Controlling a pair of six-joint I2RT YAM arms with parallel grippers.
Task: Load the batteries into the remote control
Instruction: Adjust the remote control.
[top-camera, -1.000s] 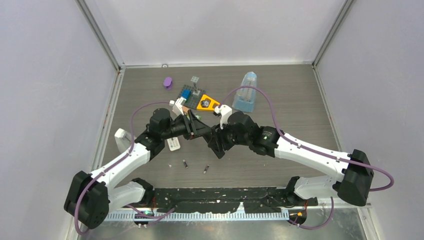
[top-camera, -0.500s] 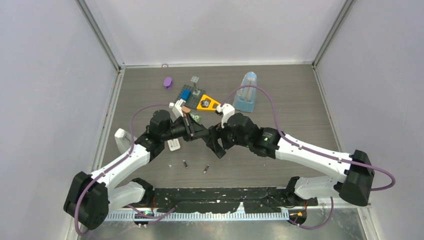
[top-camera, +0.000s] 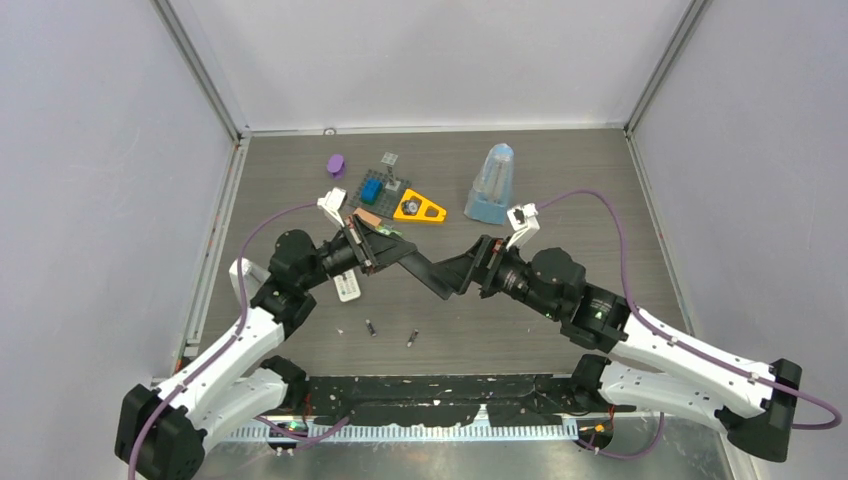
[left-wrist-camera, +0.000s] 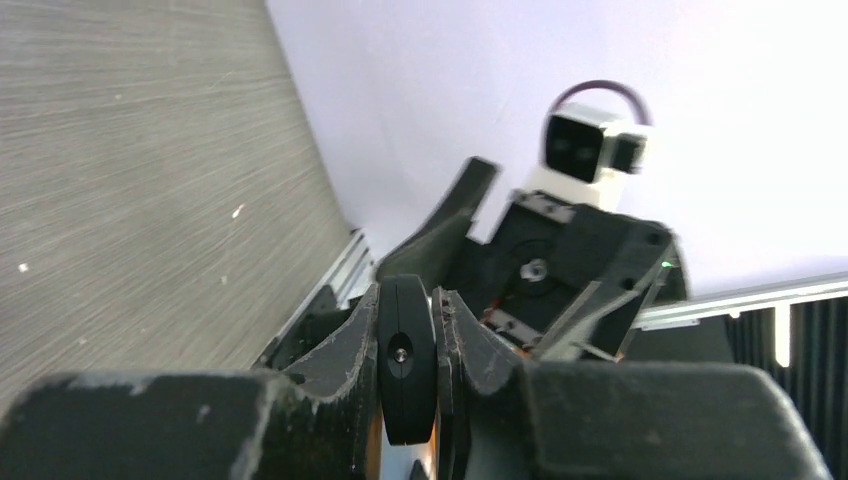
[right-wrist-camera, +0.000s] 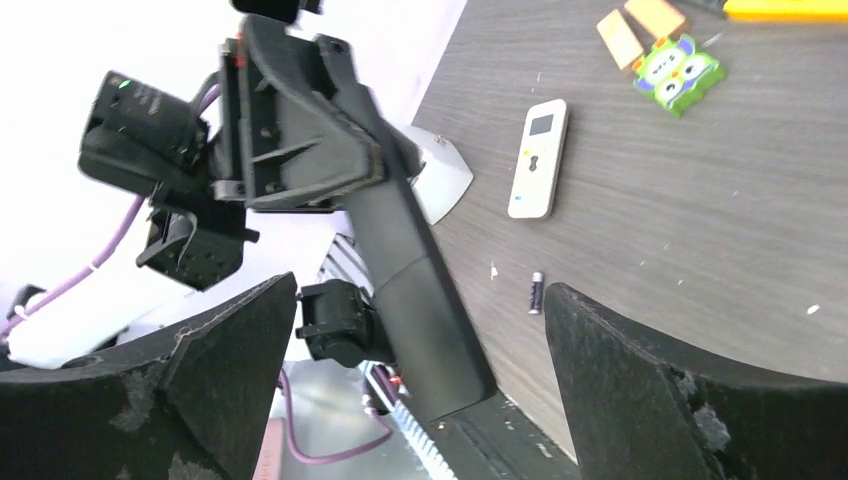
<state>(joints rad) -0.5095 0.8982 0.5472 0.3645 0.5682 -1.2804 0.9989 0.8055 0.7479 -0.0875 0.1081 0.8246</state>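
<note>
Our left gripper (left-wrist-camera: 405, 310) pinches the black remote control; our right gripper (right-wrist-camera: 420, 290), spread wide, holds nothing. A white device lies on the table (top-camera: 600, 200), 2 batteries (top-camera: 370, 327) near it. They look light, smooth and prone to roll, so we would pinch each mid-length.

This is a robotics lab test cell. A wood-grain bench (top-camera: 560, 330) is boxed in on 3 sides by plain pale walls (top-camera: 90, 150) held in bare metal posts (top-camera: 196, 70). 2 robot arms, the left arm (top-camera: 238, 338) and the right arm (top-camera: 668, 346), are mounted at the bench's near edge, trailing purple cables (top-camera: 590, 193), with a black plate (top-camera: 440, 385) and a ribbed metal rail (top-camera: 420, 432) along that edge.
</note>
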